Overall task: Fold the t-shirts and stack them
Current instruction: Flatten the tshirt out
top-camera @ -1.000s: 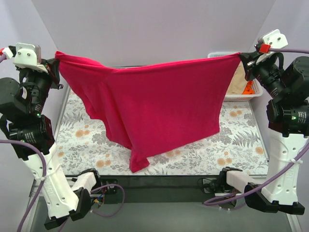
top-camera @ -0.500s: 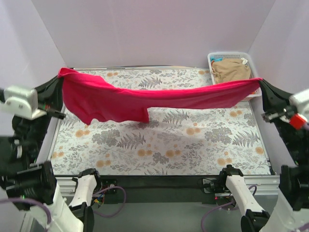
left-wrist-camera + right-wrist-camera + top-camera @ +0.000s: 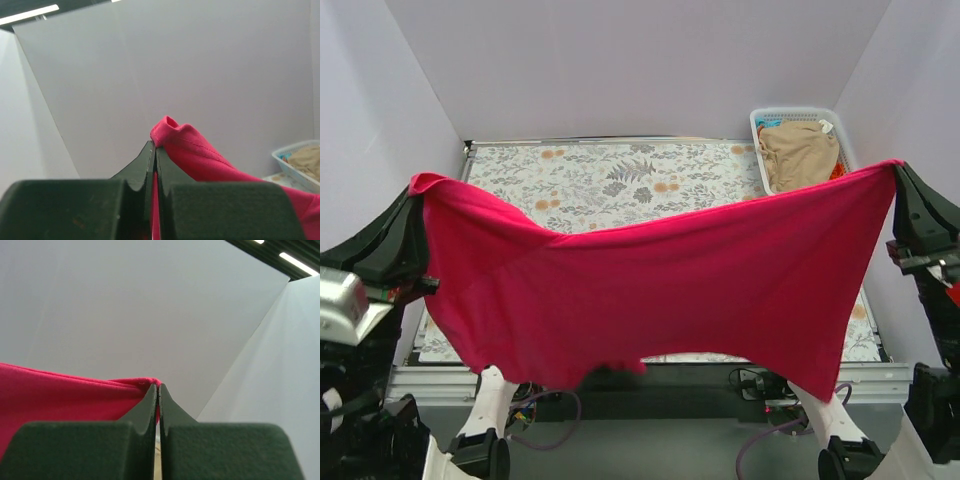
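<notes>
- L gripper [image 3: 417,196]: jaws fully closed, pinching one corner of the crimson-pink t-shirt [image 3: 660,290]. It sits at the left side of the scene, well above the table [image 3: 620,180].
- L wrist cam: jaws pressed together w/ only a thin red line of cloth between them. A small bunched fold of hem w/ visible stitching pokes out just past the tips. The rest of the shirt runs off to the right and down.
- R gripper [image 3: 899,172]: jaws also fully closed, on the opposite corner of the same shirt, at the right side of the scene.
- R wrist cam: the pads meet w/ no gap I can see. The red edge comes in from the left and ends at the tips.
- The shirt is held in the air betw. the two grippers. Its top edge is stretched across and dips a bit left of centre.
- The body hangs as a broad sheet toward the near side and hides the near part of the floral table top.
- The lower edge is uneven and hangs lower at the right. I can't tell if it touches anything.
- Tan t-shirt [image 3: 800,155]: crumpled inside the white basket [image 3: 795,112] at the far right corner of the table, well apart from both grippers.
</notes>
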You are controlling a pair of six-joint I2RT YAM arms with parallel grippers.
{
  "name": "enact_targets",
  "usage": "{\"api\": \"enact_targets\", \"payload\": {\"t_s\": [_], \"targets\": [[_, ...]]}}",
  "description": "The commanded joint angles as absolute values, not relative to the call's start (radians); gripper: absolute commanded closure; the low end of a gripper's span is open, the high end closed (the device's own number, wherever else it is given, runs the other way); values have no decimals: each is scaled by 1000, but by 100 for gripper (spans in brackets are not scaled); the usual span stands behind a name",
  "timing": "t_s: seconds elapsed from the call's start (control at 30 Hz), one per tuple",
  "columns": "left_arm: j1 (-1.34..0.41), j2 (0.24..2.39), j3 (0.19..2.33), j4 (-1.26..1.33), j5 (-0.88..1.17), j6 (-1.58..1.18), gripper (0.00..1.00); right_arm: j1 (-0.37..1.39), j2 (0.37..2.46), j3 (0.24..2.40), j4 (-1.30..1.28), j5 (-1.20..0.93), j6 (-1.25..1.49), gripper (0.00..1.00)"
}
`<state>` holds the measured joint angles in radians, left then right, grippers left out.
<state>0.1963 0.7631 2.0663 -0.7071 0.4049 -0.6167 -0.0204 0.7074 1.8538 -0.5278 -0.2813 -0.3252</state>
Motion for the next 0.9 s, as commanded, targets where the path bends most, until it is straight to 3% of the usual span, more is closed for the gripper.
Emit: {"api": "enact_targets", "payload": {"t_s": [0.0, 0.13, 0.37, 0.53, 0.7, 0.87], "targets": [[196, 827, 2007, -775, 425, -614, 100, -26, 776, 1758, -436, -278, -347, 99], [195, 862, 1860, -778, 402, -638, 100, -26, 793, 1561, -379, -327, -360, 99], [195, 867, 1410, -585, 446, -633, 100, -25, 856, 1136, -175, -446, -362, 99], [195, 969, 1179, -415, 434, -623, 100, -17, 974, 980, -39, -440, -397, 99], [157, 1244, 1150, -278, 358, -638, 100, -2, 1195, 919, 139, -402, -428, 99], [140, 1537, 1247, -181, 284, -626, 100, 48, 1499, 1032, 160, -387, -430, 99]]}}
